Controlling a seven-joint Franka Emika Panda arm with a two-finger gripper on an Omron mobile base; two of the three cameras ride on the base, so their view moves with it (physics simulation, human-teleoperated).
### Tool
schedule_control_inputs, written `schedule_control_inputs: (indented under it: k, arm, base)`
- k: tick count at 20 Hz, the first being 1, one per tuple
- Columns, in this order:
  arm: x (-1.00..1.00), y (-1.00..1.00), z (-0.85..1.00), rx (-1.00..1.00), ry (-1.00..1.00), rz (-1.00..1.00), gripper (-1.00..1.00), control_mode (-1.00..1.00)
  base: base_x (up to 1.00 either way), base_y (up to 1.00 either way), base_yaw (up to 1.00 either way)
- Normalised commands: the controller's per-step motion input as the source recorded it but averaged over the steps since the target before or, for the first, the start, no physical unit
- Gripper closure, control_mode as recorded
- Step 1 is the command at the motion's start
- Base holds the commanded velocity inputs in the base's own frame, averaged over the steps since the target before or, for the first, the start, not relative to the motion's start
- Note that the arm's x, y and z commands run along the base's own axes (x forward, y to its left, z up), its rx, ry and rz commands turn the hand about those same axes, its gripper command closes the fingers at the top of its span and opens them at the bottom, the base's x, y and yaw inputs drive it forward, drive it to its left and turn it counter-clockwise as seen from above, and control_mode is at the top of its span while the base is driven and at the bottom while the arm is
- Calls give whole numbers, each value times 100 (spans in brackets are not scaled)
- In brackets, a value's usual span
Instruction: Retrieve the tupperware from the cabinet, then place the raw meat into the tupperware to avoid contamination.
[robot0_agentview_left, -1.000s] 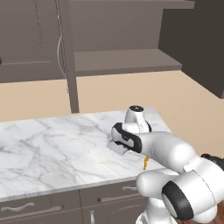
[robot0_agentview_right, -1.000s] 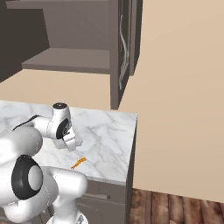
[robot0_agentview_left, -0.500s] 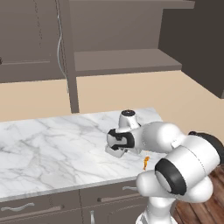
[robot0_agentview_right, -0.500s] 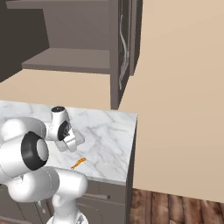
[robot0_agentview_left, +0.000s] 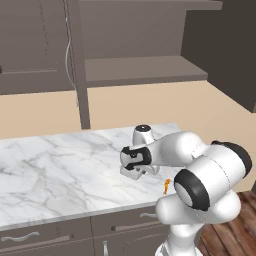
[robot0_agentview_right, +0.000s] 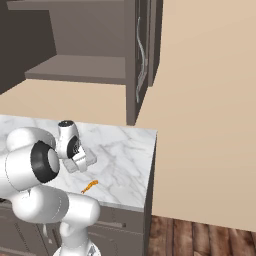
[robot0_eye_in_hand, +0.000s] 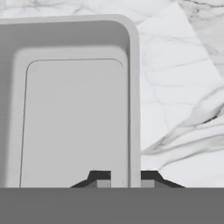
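The tupperware (robot0_eye_in_hand: 74, 122) is a shallow whitish-grey container lying flat on the marble counter (robot0_agentview_left: 60, 165). In the hand view my gripper (robot0_eye_in_hand: 125, 181) straddles its right wall, one fingertip inside and one outside, and a narrow gap shows on the inner side. The same tupperware (robot0_agentview_left: 131, 173) (robot0_agentview_right: 83, 161) sits under my gripper (robot0_agentview_left: 134, 167) (robot0_agentview_right: 75, 158) in both base views. The raw meat (robot0_agentview_left: 167, 185) (robot0_agentview_right: 89, 186), a tiny orange morsel, lies on the counter near its front edge, a short way from the container. The cabinet (robot0_agentview_left: 145, 70) (robot0_agentview_right: 85, 65) hangs open above.
The open cabinet door (robot0_agentview_right: 141, 55) with its silver bar handle juts out above the counter's right end. Drawers with horizontal handles (robot0_agentview_left: 20, 236) run below the counter. The counter ends at a beige wall (robot0_agentview_right: 200, 125) on the right, with wood floor (robot0_agentview_right: 200, 237) beneath.
My hand has shifted slightly left over the counter while the elbow swung round. The jaws have parted a little around the tupperware wall. The meat has not moved.
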Motion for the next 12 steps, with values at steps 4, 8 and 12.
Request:
schedule_control_inputs:
  k: [4, 8, 12]
  arm:
    - [3, 7, -4, 0, 0, 0, 100, -100]
    - [1, 8, 0, 0, 0, 0, -100, -100]
    - [0, 2, 0, 0, 0, 0, -100, -100]
  base:
    - [0, 0, 0]
    - [0, 0, 0]
    - [0, 0, 0]
